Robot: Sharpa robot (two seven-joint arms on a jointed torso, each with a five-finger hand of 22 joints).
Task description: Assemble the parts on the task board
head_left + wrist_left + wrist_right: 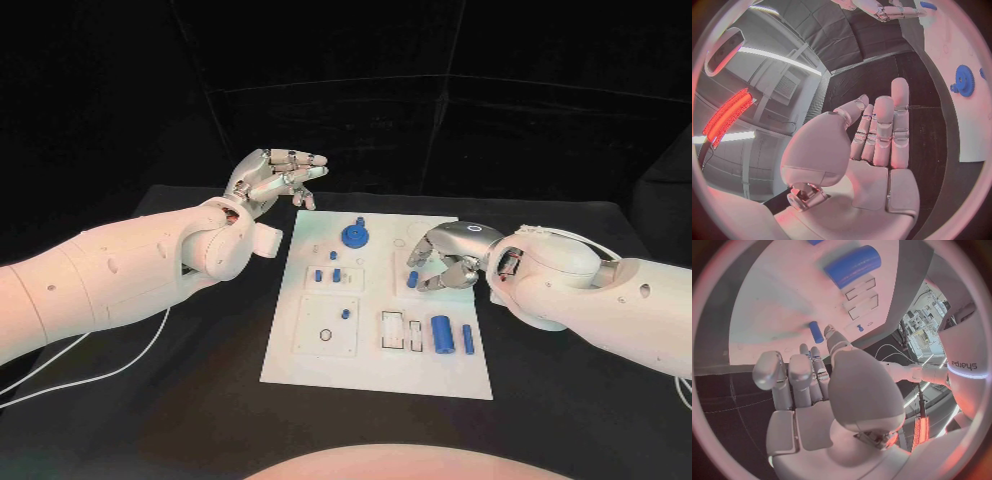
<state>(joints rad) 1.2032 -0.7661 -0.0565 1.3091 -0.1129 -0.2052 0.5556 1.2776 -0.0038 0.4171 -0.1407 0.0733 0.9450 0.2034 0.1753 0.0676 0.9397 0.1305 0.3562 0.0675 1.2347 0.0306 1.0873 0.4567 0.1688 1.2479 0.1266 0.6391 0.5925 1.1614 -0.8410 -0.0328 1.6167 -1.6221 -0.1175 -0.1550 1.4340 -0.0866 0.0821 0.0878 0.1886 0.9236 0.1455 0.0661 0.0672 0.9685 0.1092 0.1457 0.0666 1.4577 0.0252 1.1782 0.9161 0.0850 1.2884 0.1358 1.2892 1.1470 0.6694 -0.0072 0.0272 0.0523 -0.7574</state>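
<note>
My left hand (278, 178) is raised over the black bench (202, 380), just off the far left corner of the white task board (378, 375), fingers curled loosely and nothing in it. My right hand (450, 260) hangs low over the board's right side, fingers bent down around a small blue part (413, 279); whether I grip it I cannot tell. On the board, a blue gear (355, 236) stands near the far edge, small blue pegs (336, 273) sit left of centre, and a large blue cylinder (443, 335) lies near the right edge beside a thinner blue pin (467, 339).
</note>
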